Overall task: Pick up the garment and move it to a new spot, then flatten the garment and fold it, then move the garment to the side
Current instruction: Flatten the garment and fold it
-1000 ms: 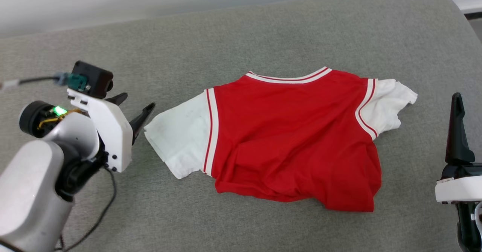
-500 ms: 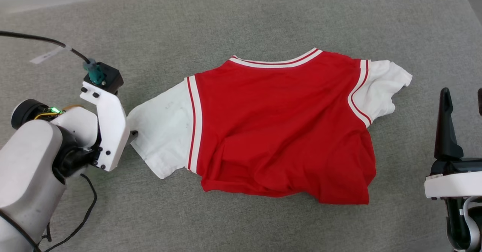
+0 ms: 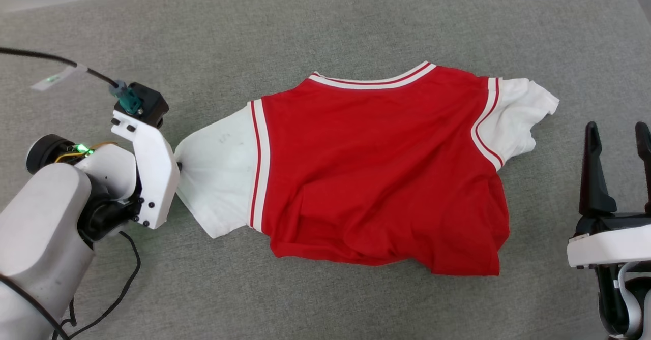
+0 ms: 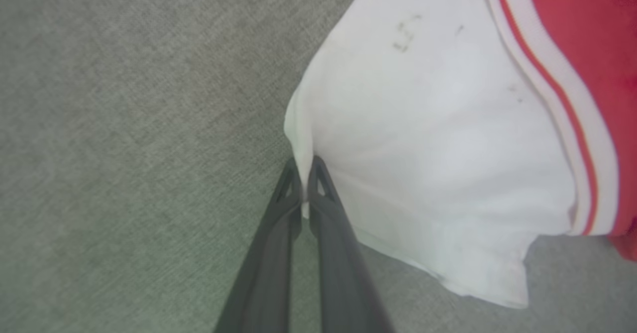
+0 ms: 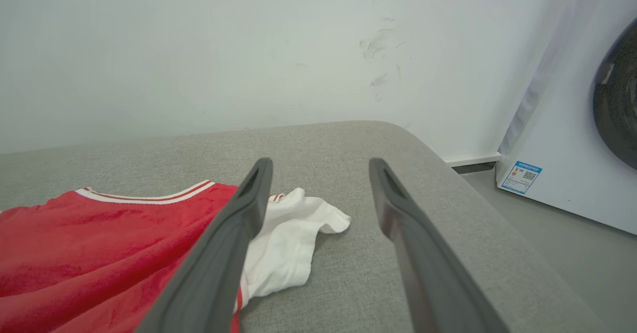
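The garment (image 3: 376,172) lies on the grey cushion (image 3: 325,30), plain red side up, with a white sleeve (image 3: 216,177) at its left and another white sleeve (image 3: 513,121) at its right; no lettering shows. My left gripper (image 3: 178,167) is shut on the outer edge of the left sleeve (image 4: 423,139), the fabric pinched between the tips (image 4: 304,166). My right gripper (image 3: 618,129) stands open to the right of the garment (image 5: 89,253), apart from it, its dark fingers (image 5: 224,253) spread with nothing between them.
A white wall (image 5: 249,49) rises behind the cushion (image 5: 348,149). The cushion's rounded right edge drops to the floor, where a white washing machine (image 5: 572,124) stands. A black cable (image 3: 51,58) runs to my left wrist.
My left gripper went from open beside the left sleeve to shut on its edge, and the sleeve is now pulled to a point. The head camera tilted down. My right gripper's second finger came into view.
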Motion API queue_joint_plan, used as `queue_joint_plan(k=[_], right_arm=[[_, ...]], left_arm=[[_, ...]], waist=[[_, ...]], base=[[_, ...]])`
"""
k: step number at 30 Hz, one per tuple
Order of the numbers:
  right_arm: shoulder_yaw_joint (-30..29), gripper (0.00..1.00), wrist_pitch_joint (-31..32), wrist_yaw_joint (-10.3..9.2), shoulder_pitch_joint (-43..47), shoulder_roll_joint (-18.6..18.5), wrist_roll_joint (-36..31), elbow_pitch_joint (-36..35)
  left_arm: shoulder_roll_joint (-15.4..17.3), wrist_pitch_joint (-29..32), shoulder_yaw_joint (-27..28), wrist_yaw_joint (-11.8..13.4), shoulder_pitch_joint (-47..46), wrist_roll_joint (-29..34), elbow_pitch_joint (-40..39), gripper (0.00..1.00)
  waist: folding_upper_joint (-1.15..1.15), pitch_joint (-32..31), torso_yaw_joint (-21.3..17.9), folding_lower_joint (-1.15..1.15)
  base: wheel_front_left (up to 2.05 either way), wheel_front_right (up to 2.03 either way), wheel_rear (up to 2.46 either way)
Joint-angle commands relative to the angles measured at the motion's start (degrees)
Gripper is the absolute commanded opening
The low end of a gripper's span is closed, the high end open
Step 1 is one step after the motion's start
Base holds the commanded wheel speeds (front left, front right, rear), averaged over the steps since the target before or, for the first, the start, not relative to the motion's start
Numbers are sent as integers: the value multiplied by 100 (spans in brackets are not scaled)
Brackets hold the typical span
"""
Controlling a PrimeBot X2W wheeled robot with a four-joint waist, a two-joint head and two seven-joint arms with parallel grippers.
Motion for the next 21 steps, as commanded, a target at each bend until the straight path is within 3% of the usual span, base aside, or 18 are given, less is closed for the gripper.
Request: queue_joint_plan(k=[1, 4, 8, 17, 21], right_arm=[[4, 100, 74, -4, -63, 20, -66, 18], [-20, 100, 439, -4, -72, -90, -103, 59], [85, 100, 1358, -4, -170, -498, -76, 129], [259, 100, 4522, -4, -1212, -1743, 632, 587], [253, 100, 5482, -4, -1826, -2117, 843, 1010]], left_arm=[[-3, -100, -23, 18, 187, 27, 109, 0], [83, -527, 137, 47, 167, 110, 2, 0], [140, -1006, 295, 83, 178, 169, -391, 0], [435, -1234, 477, 309, 447, 258, -2172, 0], [493, -1172, 506, 481, 522, 313, -3000, 0]], waist=[[0, -62, 40, 0], [0, -161, 120, 0], [0, -239, 279, 0], [0, -46, 696, 0], [0, 141, 932, 0]], base=[[0, 0, 0], [0, 0, 0], [0, 0, 0], [0, 0, 0], [0, 0, 0]])
